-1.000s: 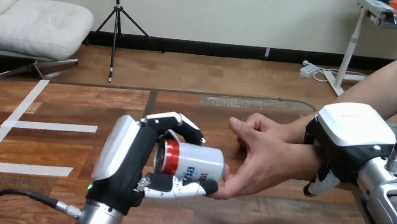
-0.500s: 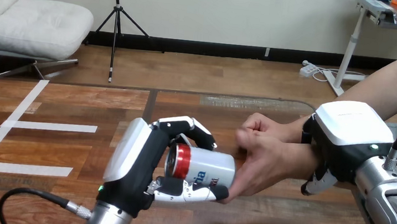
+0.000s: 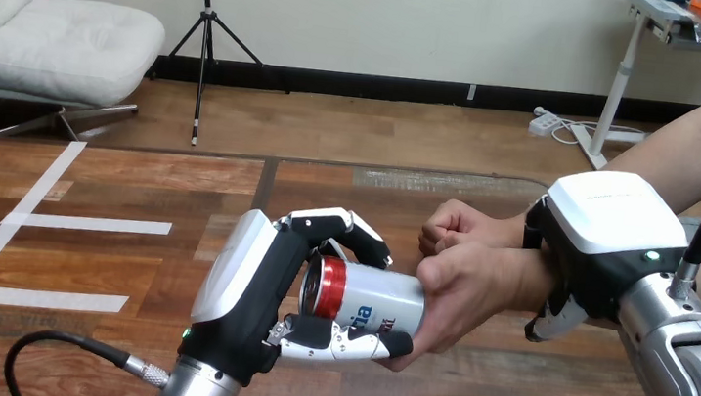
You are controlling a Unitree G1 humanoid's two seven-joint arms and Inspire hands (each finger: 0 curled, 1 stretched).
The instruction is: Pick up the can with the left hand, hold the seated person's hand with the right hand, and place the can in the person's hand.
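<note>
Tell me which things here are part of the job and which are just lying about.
In the job: can, left hand, right hand, person's near hand.
Just there: tape strips, person's far hand, table.

The wooden table (image 3: 133, 175) fills the lower part of the frame, its dark reddish planks running left to right. Flat on it at the left lie white tape strips (image 3: 93, 223) — two horizontal bands and one long diagonal running down toward the lower-left corner.
</note>
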